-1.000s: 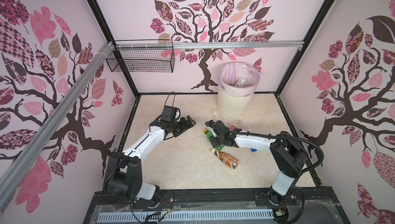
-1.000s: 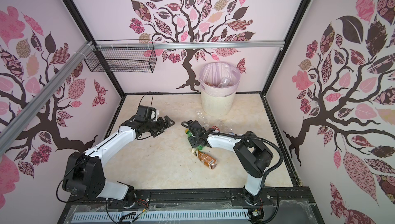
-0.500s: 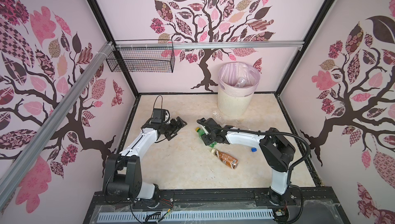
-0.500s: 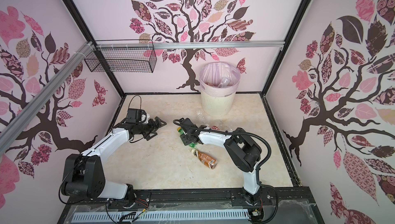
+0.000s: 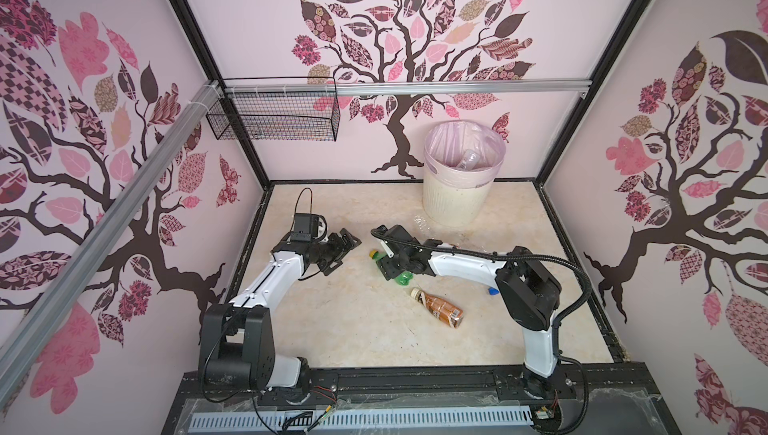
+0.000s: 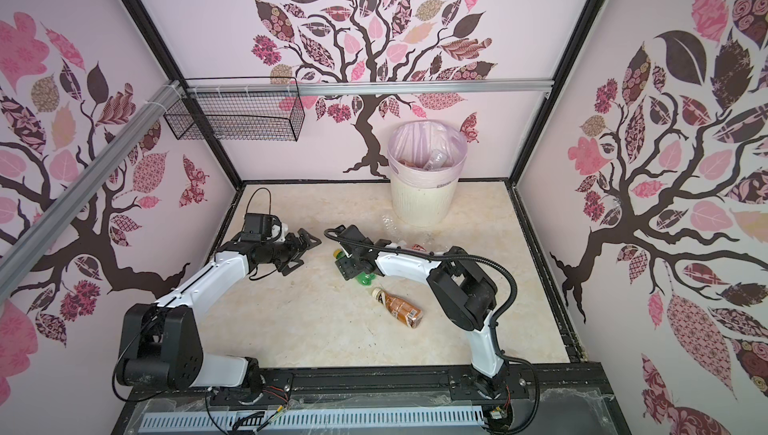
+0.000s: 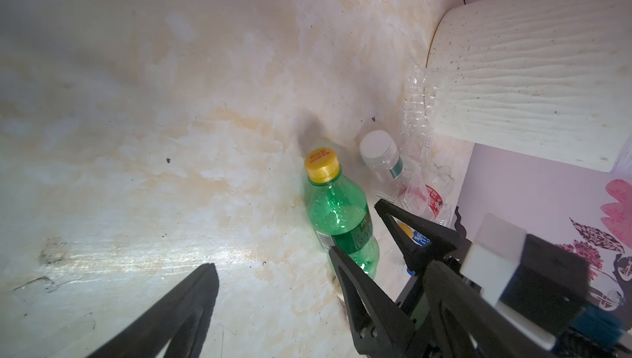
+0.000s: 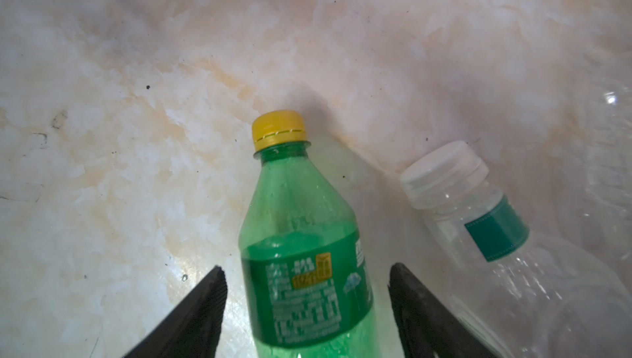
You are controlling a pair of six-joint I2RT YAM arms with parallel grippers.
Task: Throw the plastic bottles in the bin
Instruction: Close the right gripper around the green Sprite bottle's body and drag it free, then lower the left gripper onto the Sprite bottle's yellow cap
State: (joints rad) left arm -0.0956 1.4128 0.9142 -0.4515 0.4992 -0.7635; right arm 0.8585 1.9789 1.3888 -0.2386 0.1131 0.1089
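Brown-labelled and nearest you, a small plastic drink bottle [image 5: 440, 310] lies on its side on the cream marble-patterned floor [image 5: 332, 329], untouched and well apart from either arm. Just beyond it, the right gripper [image 8: 307, 270] sits low over a green plastic bottle with a yellow cap [image 8: 301, 209] — black jaws parted, one on each side of the labelled body, floor showing in both gaps, so nothing is gripped. The bottle lies flat near the middle of the floor, cap pointing away from the wrist. The left gripper [image 5: 347, 252] hovers across from it, spread wide and carrying nothing.

You have, by the look of it, just moved the green bottle left and set it down, the right gripper still opening. The next move calls for backing the right gripper off and closing the left squarely on the green body, which will likely flex and could roll out, then lifting clear before the carry towards the back wall. Mind the clear plastic bottle with a white cap and teal band [image 8: 478, 223] lying just beside one jaw; a skewed retreat could nudge it.

Further on, a crumpled clear bottle [image 5: 422, 223] rests near the foot of the round cream ribbed bin [image 5: 453, 204], which stands against the back wall, lined with a pale pink bag. Inside it at least one clear bottle [image 5: 469, 159] shows — how many more, you cannot tell. Farthest off, the black wire basket [image 5: 274, 125] hung on the rail shows no bottle through its mesh.
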